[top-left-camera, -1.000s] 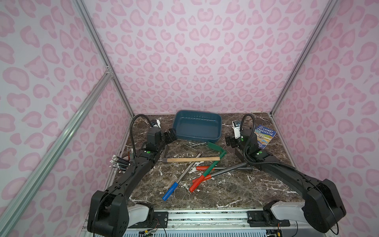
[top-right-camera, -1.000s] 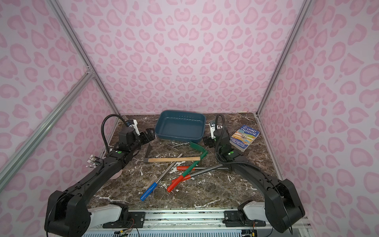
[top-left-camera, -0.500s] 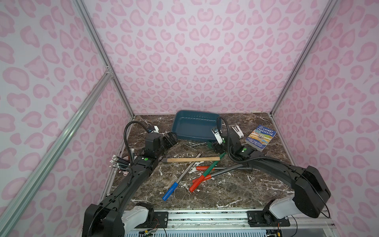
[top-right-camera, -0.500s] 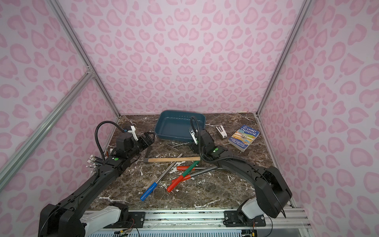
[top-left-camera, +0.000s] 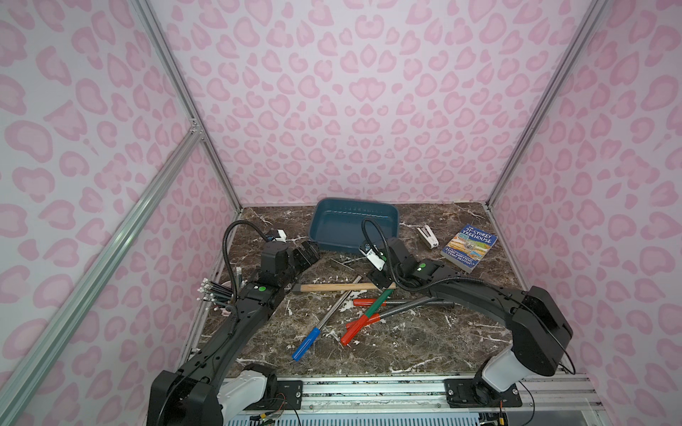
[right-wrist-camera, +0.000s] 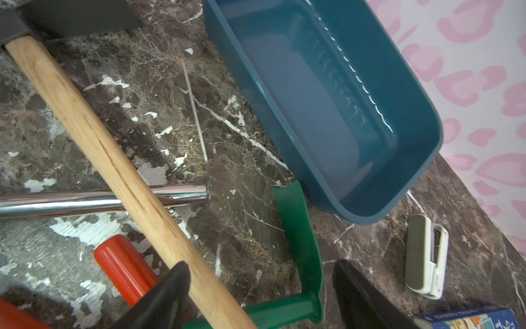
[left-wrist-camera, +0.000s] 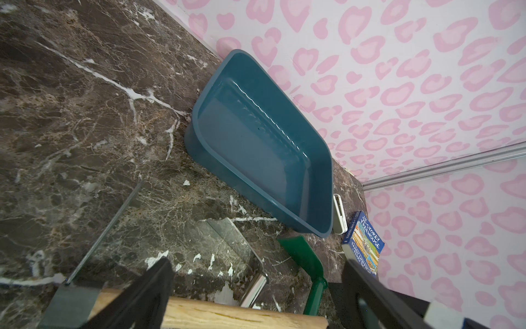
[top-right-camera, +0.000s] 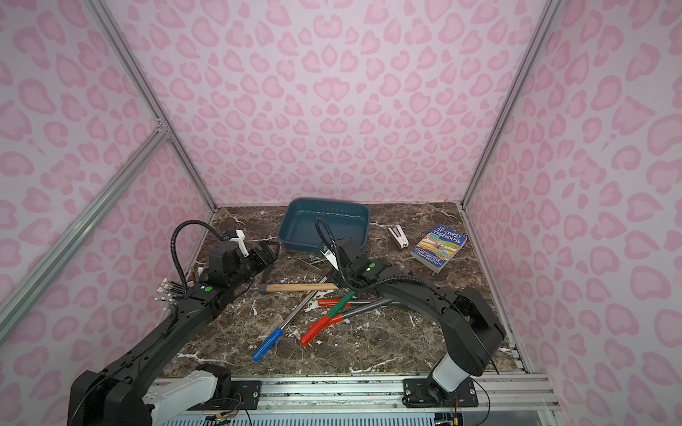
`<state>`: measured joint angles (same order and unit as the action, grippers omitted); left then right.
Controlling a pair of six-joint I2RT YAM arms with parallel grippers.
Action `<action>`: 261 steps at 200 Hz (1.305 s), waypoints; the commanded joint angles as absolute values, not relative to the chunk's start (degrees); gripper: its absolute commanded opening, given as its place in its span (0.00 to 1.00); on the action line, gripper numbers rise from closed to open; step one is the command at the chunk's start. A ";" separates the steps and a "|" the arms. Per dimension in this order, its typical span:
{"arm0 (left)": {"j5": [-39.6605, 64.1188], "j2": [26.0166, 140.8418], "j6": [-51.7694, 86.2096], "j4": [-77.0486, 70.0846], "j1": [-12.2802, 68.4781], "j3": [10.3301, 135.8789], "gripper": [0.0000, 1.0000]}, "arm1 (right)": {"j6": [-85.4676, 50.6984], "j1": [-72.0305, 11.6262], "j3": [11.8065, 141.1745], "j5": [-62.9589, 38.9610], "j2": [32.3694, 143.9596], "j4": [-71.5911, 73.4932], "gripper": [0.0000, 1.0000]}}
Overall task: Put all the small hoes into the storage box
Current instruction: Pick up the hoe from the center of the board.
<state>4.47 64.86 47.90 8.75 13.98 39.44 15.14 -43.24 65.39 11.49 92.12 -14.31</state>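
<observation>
Right claw swung over the small hoe, spread, perhaps touching; left claw spread.

Both arms stretched forward, left pincer jaws spread wide, right pincer tipped down, jaws apart

On the counter: one teal box, one book, one white stapler, one wooden-handled hoe, one green hoe, one blue-handled chrome tool, and at least two red handles in the tangle. One bunch of pencils, too crowded to count.
</observation>
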 commanded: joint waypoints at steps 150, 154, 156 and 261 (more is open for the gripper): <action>6.69 63.66 43.94 10.35 13.97 36.47 0.96 | 20.91 -43.68 77.52 -4.73 105.67 -24.57 0.72; 6.86 63.63 43.86 10.35 13.97 36.32 0.96 | 21.00 -43.64 77.51 -4.94 105.93 -24.88 0.72; 6.90 63.66 43.81 10.41 13.97 36.30 0.96 | 21.07 -43.67 77.52 -5.06 106.09 -25.09 0.72; 8.61 64.80 42.63 10.92 13.98 36.43 0.96 | 21.87 -43.84 80.10 -7.03 109.94 -27.42 0.62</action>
<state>8.10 64.55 43.53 11.90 13.98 36.45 21.02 -43.81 79.11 -6.11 109.19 -26.65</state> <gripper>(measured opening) 0.963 0.628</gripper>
